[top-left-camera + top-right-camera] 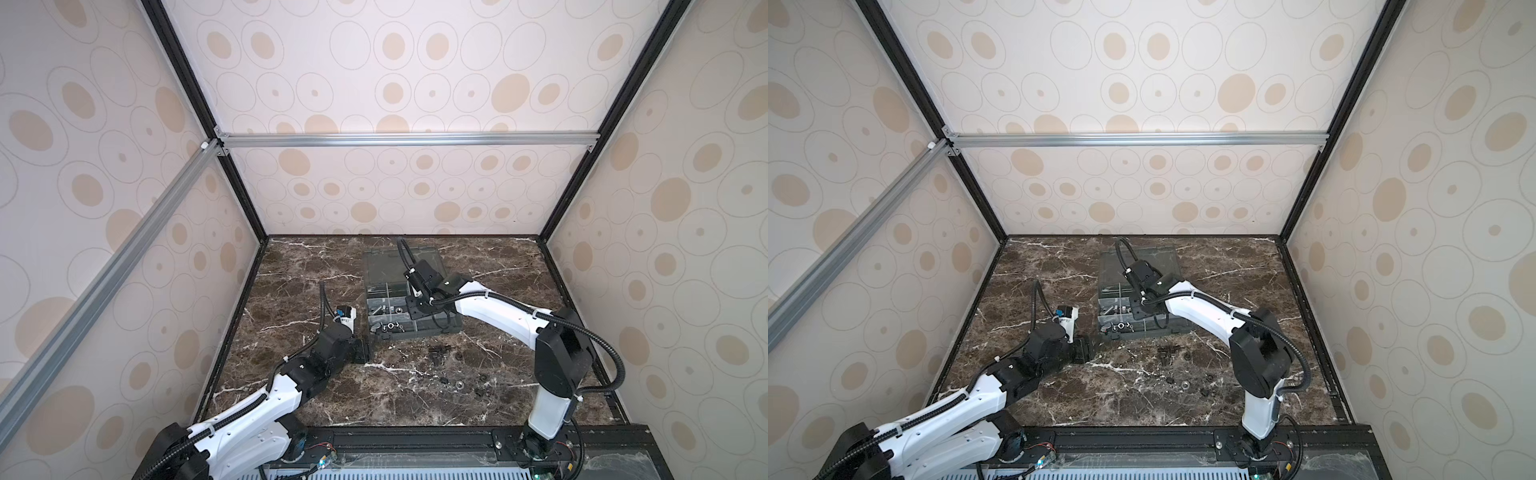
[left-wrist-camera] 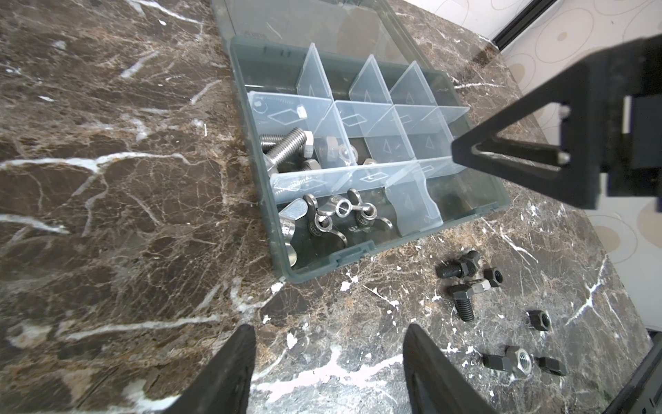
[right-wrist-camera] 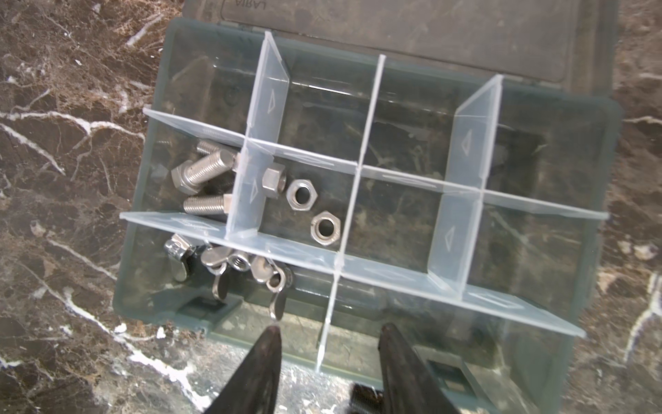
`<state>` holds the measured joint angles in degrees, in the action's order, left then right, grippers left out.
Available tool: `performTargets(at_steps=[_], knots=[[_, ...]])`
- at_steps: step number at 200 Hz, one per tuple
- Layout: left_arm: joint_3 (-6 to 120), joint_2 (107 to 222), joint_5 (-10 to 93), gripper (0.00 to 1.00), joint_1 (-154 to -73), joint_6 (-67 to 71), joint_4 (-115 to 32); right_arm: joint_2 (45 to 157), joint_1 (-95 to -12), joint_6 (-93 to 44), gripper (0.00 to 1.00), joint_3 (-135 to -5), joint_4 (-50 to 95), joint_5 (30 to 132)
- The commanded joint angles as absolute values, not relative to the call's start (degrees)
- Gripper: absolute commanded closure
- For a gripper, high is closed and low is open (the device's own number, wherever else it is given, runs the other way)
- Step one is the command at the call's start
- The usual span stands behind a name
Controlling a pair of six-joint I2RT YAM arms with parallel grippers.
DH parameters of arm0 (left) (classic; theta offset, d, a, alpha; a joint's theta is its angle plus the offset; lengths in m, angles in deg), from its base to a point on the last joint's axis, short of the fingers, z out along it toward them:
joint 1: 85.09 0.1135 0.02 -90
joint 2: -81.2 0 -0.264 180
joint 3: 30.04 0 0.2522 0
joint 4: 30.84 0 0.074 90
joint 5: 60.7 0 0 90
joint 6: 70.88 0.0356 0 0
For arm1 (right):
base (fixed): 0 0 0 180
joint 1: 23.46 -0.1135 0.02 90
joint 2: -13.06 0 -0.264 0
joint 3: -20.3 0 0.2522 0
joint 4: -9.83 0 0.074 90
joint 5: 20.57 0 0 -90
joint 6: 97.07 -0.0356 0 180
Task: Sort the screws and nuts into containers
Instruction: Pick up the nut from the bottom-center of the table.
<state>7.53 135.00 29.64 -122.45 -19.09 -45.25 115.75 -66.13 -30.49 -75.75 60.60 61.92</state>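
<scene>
Top views: right arm point(image 1: 490, 307) hides half the organiser box point(image 1: 451, 328); loose black parts point(image 1: 439, 354) in front of it are too small for me to tell apart.
Left wrist: left gripper point(image 2: 329, 329) fingers spread, empty; silver screws point(image 2: 286, 148) and wing nuts point(image 2: 329, 218) in box compartments; black screws point(image 2: 462, 301) on marble table point(image 2: 107, 179).
Right wrist: right gripper point(image 3: 331, 328) fingers apart over the box, tips empty; dark blur below them, can't identify it.
Room: oval-pattern walls point(image 1: 374, 83).

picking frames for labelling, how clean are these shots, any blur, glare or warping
In both top views the wide lens splays the wall posts and the black bolts nearly vanish on the dark table; in the left wrist view the box and silver bolts are sharp, the nuts glinting; the right wrist view is hazier, its fingers blurred.
</scene>
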Motion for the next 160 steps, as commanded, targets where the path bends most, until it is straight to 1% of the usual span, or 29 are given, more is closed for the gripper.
performTargets(at_steps=[1, 37, 89, 160], knots=[[8.3, 135.7, 30.4, 0.35, -122.2, -20.2, -43.6, 112.0, -65.7, -31.2, 0.52, -73.0, 61.0, 60.0], [9.1, 137.2, 30.5, 0.36, -124.1, -20.4, -42.3, 107.5, -65.2, -32.2, 0.52, -68.1, 60.6, 59.0], [12.8, 143.0, 28.3, 0.36, -130.1, -19.6, -41.1, 100.6, -63.8, -34.0, 0.52, -60.9, 60.6, 57.6], [22.4, 157.4, 27.1, 0.36, -140.6, -17.9, -39.0, 91.4, -60.8, -35.8, 0.51, -52.7, 61.4, 56.2]])
